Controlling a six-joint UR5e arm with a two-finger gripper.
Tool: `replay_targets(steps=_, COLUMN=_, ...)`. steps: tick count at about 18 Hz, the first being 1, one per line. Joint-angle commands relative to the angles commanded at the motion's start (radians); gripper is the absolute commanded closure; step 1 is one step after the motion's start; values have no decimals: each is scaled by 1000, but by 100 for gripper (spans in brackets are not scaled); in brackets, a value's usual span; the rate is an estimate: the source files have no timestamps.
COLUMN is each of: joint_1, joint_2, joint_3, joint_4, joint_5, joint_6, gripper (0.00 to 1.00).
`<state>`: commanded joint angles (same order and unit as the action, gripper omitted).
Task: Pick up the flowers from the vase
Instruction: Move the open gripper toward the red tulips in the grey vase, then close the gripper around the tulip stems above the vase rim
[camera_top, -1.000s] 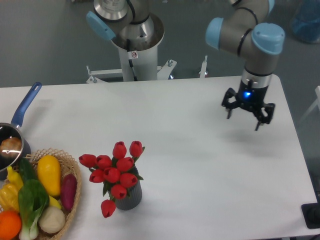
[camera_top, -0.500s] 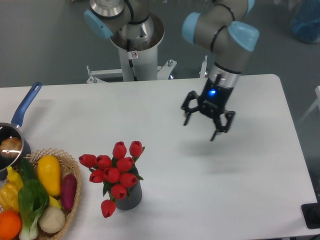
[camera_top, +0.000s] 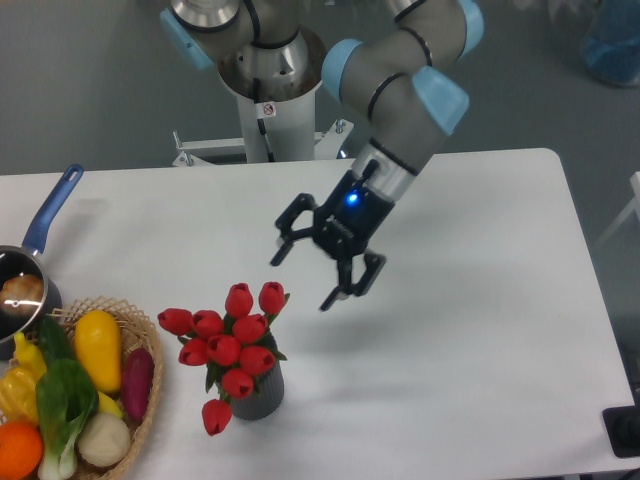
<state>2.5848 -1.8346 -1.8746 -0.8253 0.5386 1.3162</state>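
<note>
1. Gripper (camera_top: 300, 283) hangs above the table (camera_top: 480, 330), fingers spread wide, holding nothing, just up and right of the flowers (camera_top: 228, 340).
2. Flowers stand in the vase (camera_top: 258, 398), beside the basket (camera_top: 148, 395).

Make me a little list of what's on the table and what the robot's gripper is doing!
flowers: bunch of red tulip buds with green leaves, standing in the vase
vase: small dark grey ribbed vase, upright, near the table's front edge
gripper: black two-finger gripper, open, empty, in the air up and right of the tulips
basket: woven wicker basket of vegetables, left of the vase
pan: blue-handled steel saucepan, at the left edge
table: white table
</note>
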Motion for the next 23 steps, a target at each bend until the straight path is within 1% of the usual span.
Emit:
replay_targets(steps=3, joint_1=-12, joint_2=-25, joint_3=23, joint_4=2, joint_5=-8, joint_6=-8, gripper=0)
replay_targets(steps=8, joint_1=-38, joint_2=-78, joint_3=83, joint_4=3, joint_5=-15, joint_6=-24, gripper=0)
replay_targets(steps=11, joint_1=-58, joint_2=-106, joint_3=115, joint_4=6, joint_5=-51, joint_6=-41, gripper=0)
replay_targets(steps=12, joint_1=-63, joint_2=-109, joint_3=121, joint_4=8, joint_5=-54, joint_6=-43, gripper=5)
replay_targets(steps=13, joint_1=-68, joint_2=-109, joint_3=130, joint_4=8, joint_5=-54, joint_6=-52, gripper=19)
replay_targets(steps=15, joint_1=-68, joint_2=-109, joint_3=134, joint_4=8, joint_5=-54, joint_6=-67, gripper=49)
replay_targets(steps=17, joint_1=-68, joint_2=-109, joint_3=134, joint_4=8, joint_5=-52, joint_6=-67, gripper=88)
replay_targets(steps=18, joint_1=-68, joint_2=-111, joint_3=134, joint_4=8, joint_5=-51, joint_6=-67, gripper=100)
replay_targets(steps=23, joint_1=-57, joint_2=-94, joint_3=138, joint_4=8, joint_5=-48, joint_6=-80, gripper=100)
